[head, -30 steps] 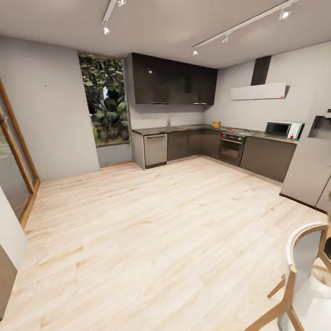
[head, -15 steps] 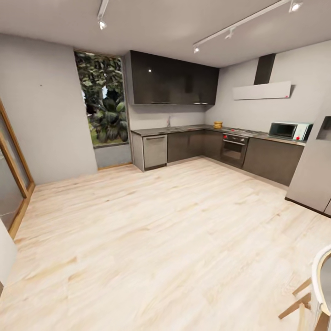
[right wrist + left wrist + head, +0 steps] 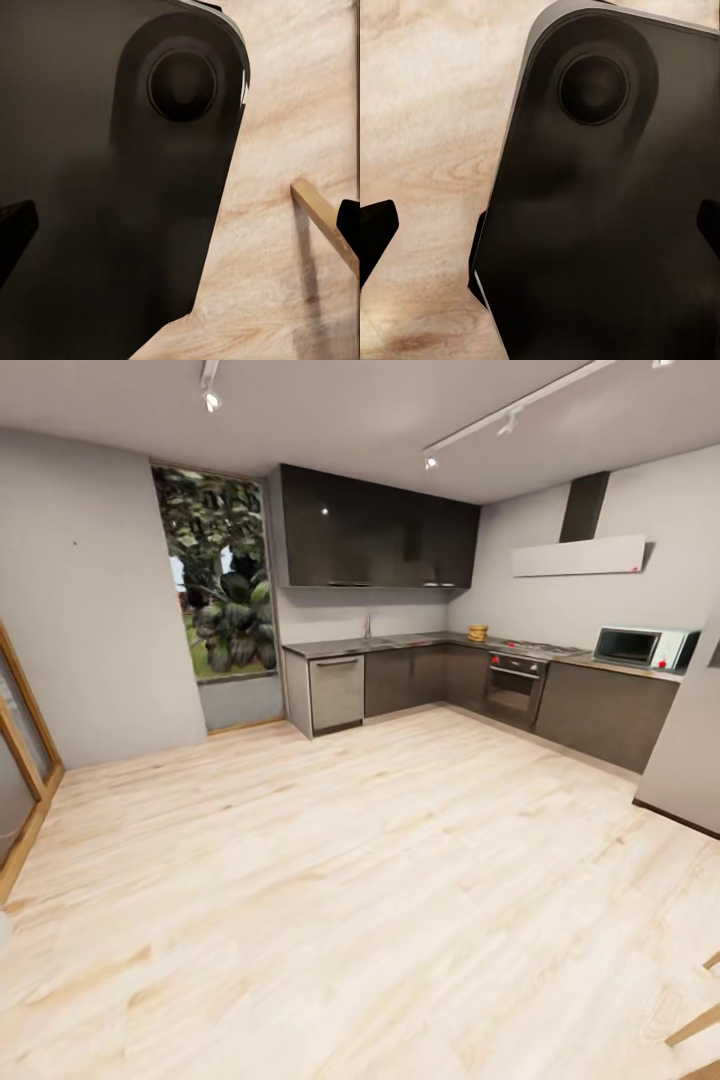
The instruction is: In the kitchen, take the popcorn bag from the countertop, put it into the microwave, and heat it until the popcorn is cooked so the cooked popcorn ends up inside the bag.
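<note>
Across the room, the head view takes in a wide floor (image 3: pixel 330 880) of pale, glossy wood planks with faint grain; beyond it an L-shaped run of dark, flat cabinet fronts carries the surface (image 3: pixel 400 642), a thin grey glossy top. On that top near the corner sits the popcorn bag (image 3: pixel 478 632), a small tan-yellow lump, too small and blurred to show its rim or wrinkles; the popcorn itself cannot be made out. Well apart from it along the right-hand run stands the microwave (image 3: pixel 643 648), a pale boxy shape with a dark glass door; its side panel is only a light strip, and its far end is partly cut off by the grey fridge. Between the two lies the hob over a black built-in oven (image 3: pixel 514 688). A tall window (image 3: pixel 215 575) shows green leaves; dark glossy wall cupboards (image 3: pixel 375 530) hang beside it.

Each wrist view looks down past a smooth, dark, rounded robot body panel (image 3: pixel 600 202) with a round recess, over the wood floor; the left gripper (image 3: pixel 540 229) and the right gripper (image 3: pixel 180 225) show only black fingertips at opposite picture edges, so both pairs of jaws are spread wide and pinch nothing; a slim wooden bar (image 3: pixel 324 222) crosses the floor in the right wrist view, cut off at the edge.
</note>
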Tool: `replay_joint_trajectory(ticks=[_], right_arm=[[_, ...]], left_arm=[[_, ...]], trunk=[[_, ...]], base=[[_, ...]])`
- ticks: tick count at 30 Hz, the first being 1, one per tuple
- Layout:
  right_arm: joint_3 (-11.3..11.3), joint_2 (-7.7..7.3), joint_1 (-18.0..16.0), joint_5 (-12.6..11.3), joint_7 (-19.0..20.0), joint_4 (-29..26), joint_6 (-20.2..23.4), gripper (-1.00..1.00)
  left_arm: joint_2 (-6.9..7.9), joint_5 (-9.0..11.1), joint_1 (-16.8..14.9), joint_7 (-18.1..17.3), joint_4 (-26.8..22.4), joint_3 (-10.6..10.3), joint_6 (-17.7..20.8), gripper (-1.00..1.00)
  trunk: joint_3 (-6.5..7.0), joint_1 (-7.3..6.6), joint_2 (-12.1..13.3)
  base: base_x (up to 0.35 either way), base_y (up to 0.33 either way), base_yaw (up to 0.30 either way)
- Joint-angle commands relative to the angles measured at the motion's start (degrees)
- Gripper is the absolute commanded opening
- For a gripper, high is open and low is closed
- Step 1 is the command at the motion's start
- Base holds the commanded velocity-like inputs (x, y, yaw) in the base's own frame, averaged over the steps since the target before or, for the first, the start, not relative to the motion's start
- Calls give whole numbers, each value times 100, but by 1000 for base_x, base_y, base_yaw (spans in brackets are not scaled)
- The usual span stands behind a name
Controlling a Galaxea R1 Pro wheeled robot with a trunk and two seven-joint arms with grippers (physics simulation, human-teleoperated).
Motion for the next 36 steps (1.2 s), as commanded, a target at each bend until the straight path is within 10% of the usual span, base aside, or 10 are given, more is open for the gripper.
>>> replay_joint_trajectory(ticks=[1, 36], right_arm=[[24, 1, -1, 33, -28, 1, -10, 100], [-69, 1, -1, -53, -43, 1, -284, 100]], left_arm=[[-2, 25, 2, 16, -8, 4, -11, 100], [-8, 25, 2, 16, -8, 12, -42, 100]], trunk=[[-4, 3, -2], [-4, 3, -2]], base=[[325, 0, 0], [325, 0, -13]])
